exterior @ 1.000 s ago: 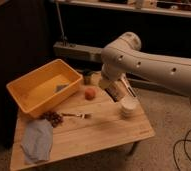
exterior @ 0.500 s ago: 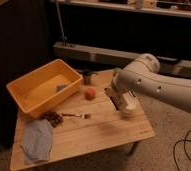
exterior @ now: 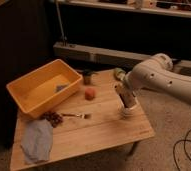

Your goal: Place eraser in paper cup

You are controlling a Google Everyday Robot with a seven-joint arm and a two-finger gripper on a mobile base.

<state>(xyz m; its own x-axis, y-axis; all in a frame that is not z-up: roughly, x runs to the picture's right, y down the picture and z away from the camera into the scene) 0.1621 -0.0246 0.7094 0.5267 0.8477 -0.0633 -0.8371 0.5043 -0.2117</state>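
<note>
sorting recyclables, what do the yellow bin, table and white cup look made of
Yellow bin: likely plastic, smooth uniform colour. Table: wood, pale plank lines. Paper cup: looks like paper, matte white; the gripper sits right above it.

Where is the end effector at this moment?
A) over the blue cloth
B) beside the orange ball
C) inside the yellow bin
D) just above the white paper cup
D: the end effector, shut on the eraser, hangs right over the paper cup on the right side of the table.
</note>
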